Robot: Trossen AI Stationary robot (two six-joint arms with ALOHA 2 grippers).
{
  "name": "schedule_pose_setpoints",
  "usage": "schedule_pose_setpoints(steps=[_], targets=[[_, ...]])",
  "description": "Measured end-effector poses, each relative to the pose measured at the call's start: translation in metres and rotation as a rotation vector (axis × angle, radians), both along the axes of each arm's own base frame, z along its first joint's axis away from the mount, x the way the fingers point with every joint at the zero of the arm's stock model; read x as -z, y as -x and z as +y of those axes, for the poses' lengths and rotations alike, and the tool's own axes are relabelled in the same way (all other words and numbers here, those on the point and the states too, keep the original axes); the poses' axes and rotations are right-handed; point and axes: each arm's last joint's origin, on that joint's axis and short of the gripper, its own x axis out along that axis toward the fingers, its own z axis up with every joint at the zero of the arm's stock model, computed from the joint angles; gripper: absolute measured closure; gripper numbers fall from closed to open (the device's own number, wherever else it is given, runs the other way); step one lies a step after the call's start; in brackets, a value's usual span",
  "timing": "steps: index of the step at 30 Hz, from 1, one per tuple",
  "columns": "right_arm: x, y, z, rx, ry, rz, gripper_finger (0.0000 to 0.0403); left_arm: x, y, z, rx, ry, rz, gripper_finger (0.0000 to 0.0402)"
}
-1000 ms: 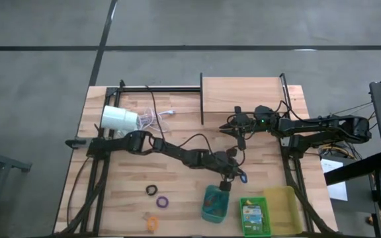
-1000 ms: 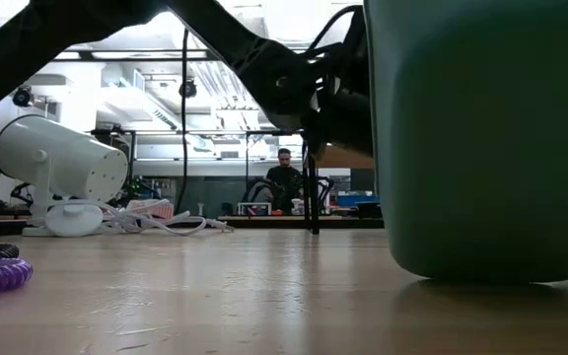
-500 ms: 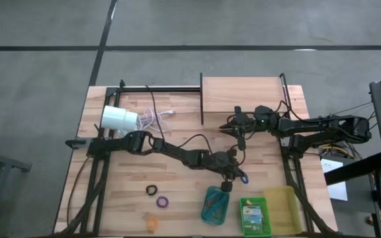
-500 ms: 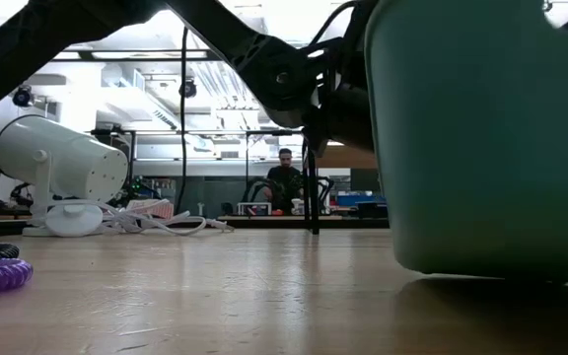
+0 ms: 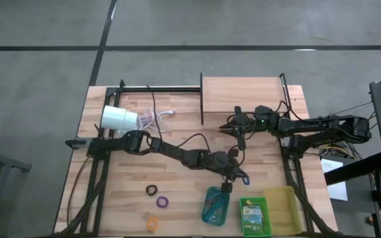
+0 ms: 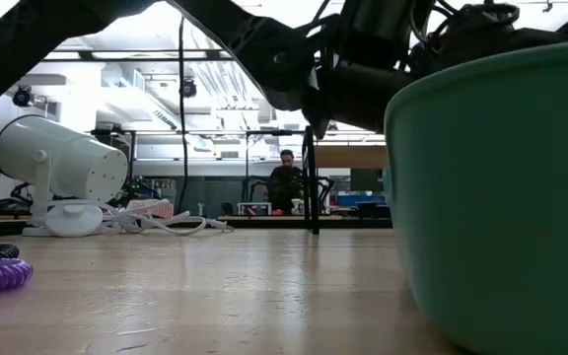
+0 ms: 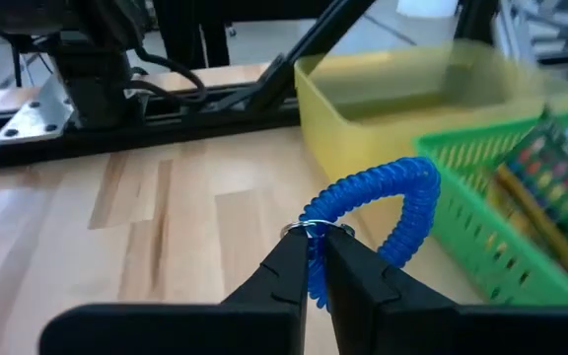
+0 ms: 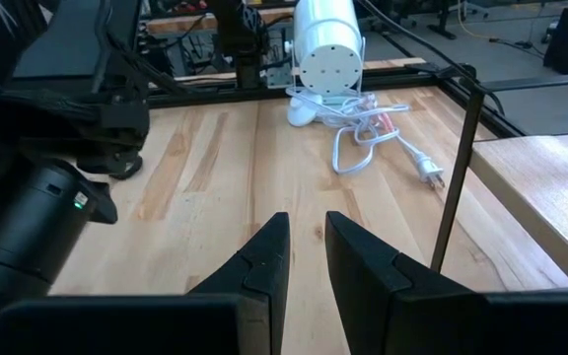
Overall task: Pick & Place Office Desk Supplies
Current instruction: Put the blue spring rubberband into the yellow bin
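Left wrist view puts the action closest: the left gripper is pinched together on a blue loop, a springy coiled cord hung from a small metal ring caught between the two dark fingertips. Just beyond it stand a green tray with slotted mesh walls, holding a crayon box, and past that a smooth yellow tray that looks bare inside. From above, the same gripper hangs by the upper edge of the teal tray, the blue loop dangling beside it rather than over the tray's middle.

The grip looks thin: only the ring and a bit of the coil are caught, so the stretchy coil may swing or bounce on release and land on the table outside the rim. A snag of the coil on a fingertip or on the green mesh also seems possible if the arm moves sideways first.

Farther off on the pale wood planks lie a black loop, a purple loop and an orange loop, all well apart from the trays. The right gripper waits near the back of the table, fingers slightly apart and holding nothing, facing a white lamp with a glossy round body and a tangled white cord.
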Motion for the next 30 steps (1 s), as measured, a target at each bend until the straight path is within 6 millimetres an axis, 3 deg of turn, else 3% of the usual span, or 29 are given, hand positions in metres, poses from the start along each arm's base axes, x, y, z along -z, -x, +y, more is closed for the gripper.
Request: schedule_pose_setpoints(steps=[7, 12, 22, 30], targets=[[0.0, 0.0, 0.0, 0.0, 0.0, 0.0, 0.0335, 0.005, -0.002, 0.018, -0.005, -0.128, -0.019, 0.0373], [0.0, 0.0, 0.0, 0.0, 0.0, 0.0, 0.0335, 0.005, -0.003, 0.032, -0.046, -0.078, -0.005, 0.0373], [0.0, 0.0, 0.0, 0.0, 0.0, 0.001, 0.0335, 0.044, -0.002, 0.029, -0.047, -0.056, 0.074, 0.0373], [0.0, 0.0, 0.0, 0.0, 0.0, 0.0, 0.0335, 0.046, -0.002, 0.028, -0.045, -0.055, 0.073, 0.037]])
